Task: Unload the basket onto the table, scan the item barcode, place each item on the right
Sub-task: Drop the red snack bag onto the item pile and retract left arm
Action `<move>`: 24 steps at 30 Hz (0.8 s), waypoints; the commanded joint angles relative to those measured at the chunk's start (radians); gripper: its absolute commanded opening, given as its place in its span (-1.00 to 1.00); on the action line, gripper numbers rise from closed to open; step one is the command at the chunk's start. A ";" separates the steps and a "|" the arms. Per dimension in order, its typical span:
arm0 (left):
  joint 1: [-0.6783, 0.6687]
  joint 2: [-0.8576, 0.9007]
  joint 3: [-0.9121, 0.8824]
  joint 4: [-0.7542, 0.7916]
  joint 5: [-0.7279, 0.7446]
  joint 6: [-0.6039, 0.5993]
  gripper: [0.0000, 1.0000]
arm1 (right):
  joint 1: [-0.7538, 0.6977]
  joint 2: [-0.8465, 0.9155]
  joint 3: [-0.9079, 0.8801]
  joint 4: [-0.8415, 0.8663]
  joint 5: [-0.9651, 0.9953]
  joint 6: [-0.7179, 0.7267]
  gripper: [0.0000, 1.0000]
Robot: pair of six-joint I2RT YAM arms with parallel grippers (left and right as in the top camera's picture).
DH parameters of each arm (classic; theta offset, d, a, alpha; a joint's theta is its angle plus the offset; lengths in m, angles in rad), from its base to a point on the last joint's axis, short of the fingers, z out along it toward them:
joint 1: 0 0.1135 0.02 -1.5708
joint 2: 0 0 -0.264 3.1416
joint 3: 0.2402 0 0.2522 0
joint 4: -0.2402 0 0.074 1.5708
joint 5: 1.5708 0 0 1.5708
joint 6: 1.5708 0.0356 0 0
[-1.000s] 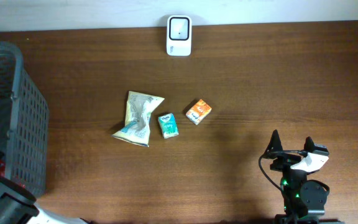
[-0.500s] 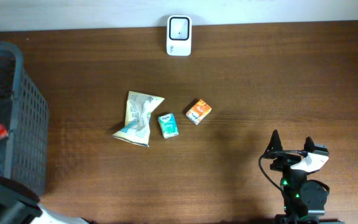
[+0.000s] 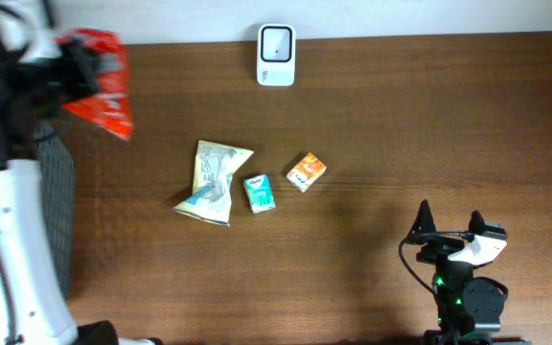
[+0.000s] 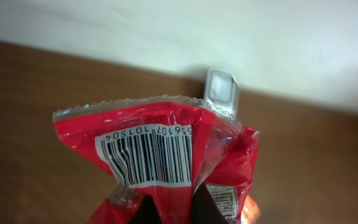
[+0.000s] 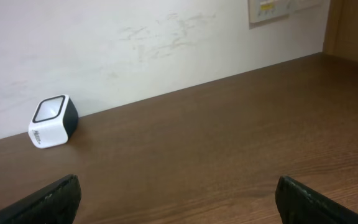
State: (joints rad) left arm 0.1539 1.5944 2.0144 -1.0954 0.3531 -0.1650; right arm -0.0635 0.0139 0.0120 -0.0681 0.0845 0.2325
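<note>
pkt (image 3: 102,84) now up in end effector (image 4: 174,210)

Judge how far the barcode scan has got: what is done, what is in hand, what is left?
Done: the left gripper is shut on the red packet, held above the table. In hand: presenting its barcode; the scanner lies ahead, some way off. Left: the scan itself; the right gripper idles open.

The brown wooden table (image 3: 429,125) carried a white scanner (image 3: 276,55) at its far edge. Near the middle lay a crumpled pale snack bag (image 3: 214,182), a small teal box (image 3: 259,193) just beside it, then a small orange box (image 3: 306,172). A dark mesh basket (image 3: 57,220) stood at its left end.
</note>
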 commanded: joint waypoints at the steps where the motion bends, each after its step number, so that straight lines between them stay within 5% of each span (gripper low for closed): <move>1: -0.203 0.028 0.013 -0.047 -0.143 -0.005 -1.00 | 0.005 -0.006 -0.006 -0.007 -0.002 -0.004 0.97; 9: -0.448 0.168 -0.063 -0.060 -0.246 -0.030 -1.00 | 0.005 -0.006 -0.006 -0.006 -0.002 -0.004 0.97; 15: -0.542 0.354 -0.132 -0.050 -0.238 -0.298 -1.00 | 0.005 -0.006 -0.006 -0.007 -0.003 -0.004 0.97; 24: -0.658 0.584 -0.133 -0.027 -0.238 -0.479 -0.95 | 0.005 -0.006 -0.006 -0.007 -0.002 -0.004 0.97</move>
State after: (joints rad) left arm -0.4774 2.1201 1.8816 -1.1316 0.1192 -0.5594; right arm -0.0635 0.0139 0.0120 -0.0681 0.0841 0.2325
